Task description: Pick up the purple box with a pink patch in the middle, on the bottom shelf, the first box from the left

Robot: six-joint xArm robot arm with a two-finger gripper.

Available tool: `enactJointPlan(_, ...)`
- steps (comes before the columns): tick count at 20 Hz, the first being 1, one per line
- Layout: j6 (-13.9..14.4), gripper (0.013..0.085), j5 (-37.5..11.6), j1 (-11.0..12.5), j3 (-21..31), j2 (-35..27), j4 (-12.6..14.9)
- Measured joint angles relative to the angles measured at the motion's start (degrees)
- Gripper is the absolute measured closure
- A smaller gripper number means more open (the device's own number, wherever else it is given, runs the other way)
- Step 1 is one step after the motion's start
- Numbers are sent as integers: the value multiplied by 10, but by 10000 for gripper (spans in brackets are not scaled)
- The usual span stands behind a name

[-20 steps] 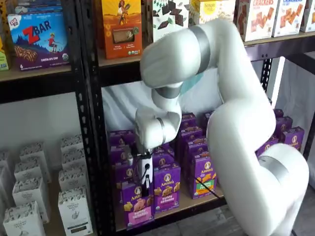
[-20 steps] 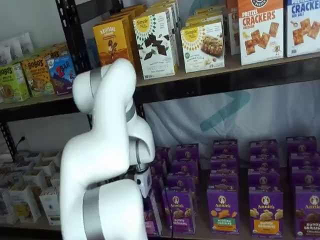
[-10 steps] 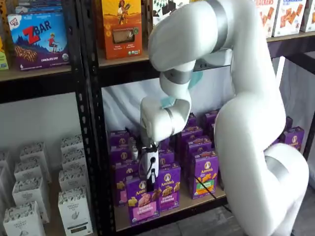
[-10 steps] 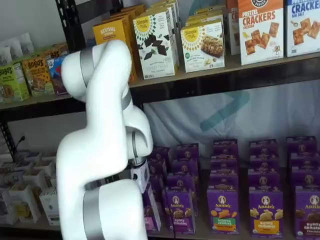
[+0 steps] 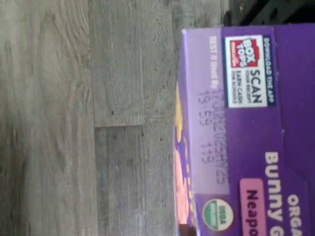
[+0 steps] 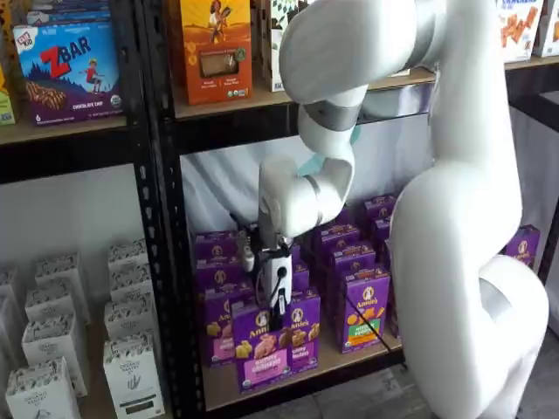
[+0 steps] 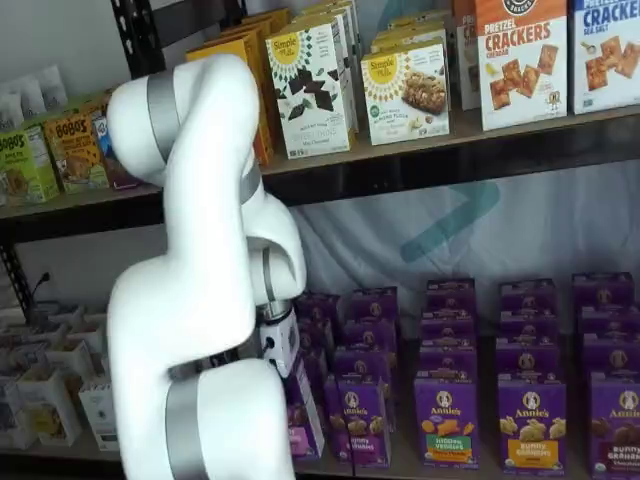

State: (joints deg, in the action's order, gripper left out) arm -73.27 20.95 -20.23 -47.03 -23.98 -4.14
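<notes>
The hand [image 6: 278,316] pinches the purple box [image 6: 259,353] by its top, just clear of the bottom shelf [image 6: 349,360]; a thin grip could let it swing or drop below.

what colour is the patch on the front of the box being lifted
Pink, across the front of the purple box, with pale snack pieces pictured on it. It shows best in a shelf view.

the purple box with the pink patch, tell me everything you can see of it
The purple box is an Annie's carton of printed cardboard, purple with a pink band and pink and yellow snack pieces pictured on its front. In the wrist view its top shows a Box Tops label, a printed date and a round green organic seal. It hangs upright just clear of the front of the bottom shelf, pulled forward of its row, with the gripper shut on its top.
</notes>
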Motion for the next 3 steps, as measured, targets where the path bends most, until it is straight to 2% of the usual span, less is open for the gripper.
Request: enactJointPlan(3, -2, 690, 11, 2, 10, 17, 0)
